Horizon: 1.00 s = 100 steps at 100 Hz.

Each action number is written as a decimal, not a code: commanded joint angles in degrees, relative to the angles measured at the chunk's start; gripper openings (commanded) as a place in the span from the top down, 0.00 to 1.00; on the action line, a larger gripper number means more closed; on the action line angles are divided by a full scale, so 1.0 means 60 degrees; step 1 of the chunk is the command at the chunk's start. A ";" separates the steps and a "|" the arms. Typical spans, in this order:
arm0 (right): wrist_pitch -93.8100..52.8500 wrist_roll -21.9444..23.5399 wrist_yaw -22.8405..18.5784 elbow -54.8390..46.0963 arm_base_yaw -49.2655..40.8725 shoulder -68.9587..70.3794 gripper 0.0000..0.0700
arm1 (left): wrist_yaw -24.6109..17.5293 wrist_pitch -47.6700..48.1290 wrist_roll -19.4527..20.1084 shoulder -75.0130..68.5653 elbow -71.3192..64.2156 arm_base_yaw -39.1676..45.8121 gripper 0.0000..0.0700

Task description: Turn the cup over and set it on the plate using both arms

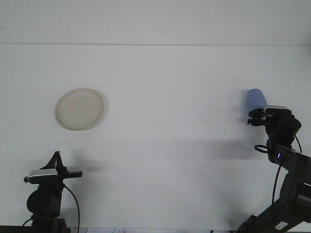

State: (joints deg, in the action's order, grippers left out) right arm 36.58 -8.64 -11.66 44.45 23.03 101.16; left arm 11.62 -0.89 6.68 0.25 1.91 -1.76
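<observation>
A blue cup (255,99) rests on the white table at the far right, its narrow end pointing away and its wider end toward me. My right gripper (257,117) is right at the cup's near end and covers its rim; the wrist camera housing hides the contact. A cream round plate (79,108) lies flat at the left of the table, with nothing on it. My left gripper (57,156) points level and forward near the front left edge, fingertips together, well below the plate.
The white table (165,126) stretches wide between plate and cup. Its back edge runs along the wall line at the top. Cables hang from both arms near the front edge.
</observation>
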 commanded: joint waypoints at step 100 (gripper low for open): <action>-0.1858 0.1213 -0.1304 0.1614 0.0080 -0.0171 0.99 | -0.0018 -0.0127 -0.0044 -0.0015 -0.0186 0.0004 0.98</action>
State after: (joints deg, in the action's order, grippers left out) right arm 27.49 -6.11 -19.33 53.15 23.66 103.11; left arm 11.62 -0.89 6.68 0.25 1.91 -1.76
